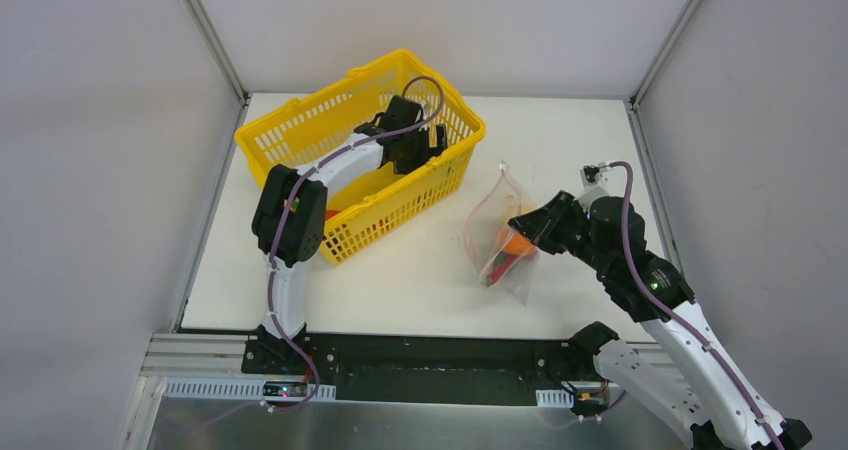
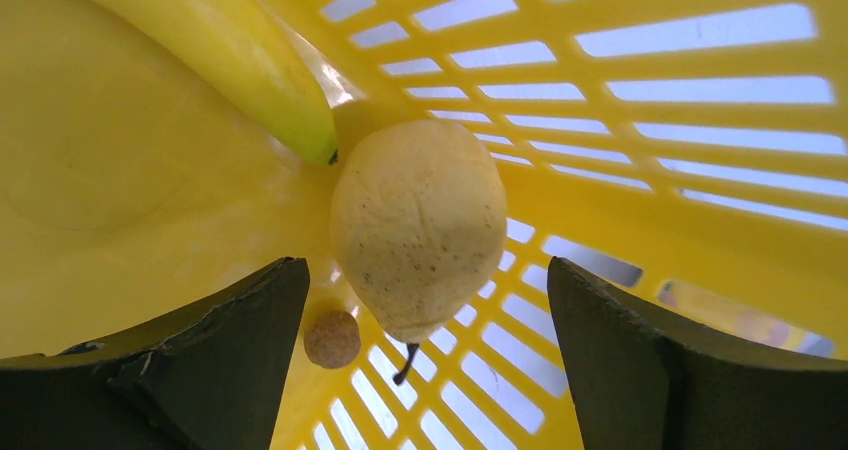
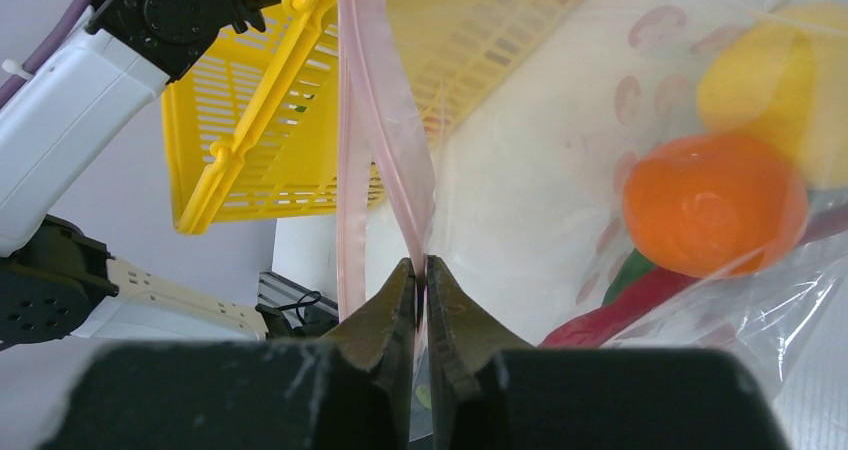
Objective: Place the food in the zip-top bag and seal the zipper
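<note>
The left tool (image 2: 425, 270), spread wide, straddled the pear (image 2: 418, 225) mid-frame in the yellow basket (image 2: 650, 200), banana (image 2: 230, 50) at upper left; the right tool (image 3: 420, 270) pinched the zipper (image 3: 385, 150), holding the zip-top bag (image 1: 497, 235) right of centre; an off-centre close might squirt the rounded pear aside; a slipping pinch would likely collapse the bag's mouth.

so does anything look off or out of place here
Nothing spilled or damaged. The yellow basket sits skewed on the table. Inside it, a small tan ball lies by the pear, unlike any produce. The right gripper pinches the pink strip of the bag, its mouth unsealed.
</note>
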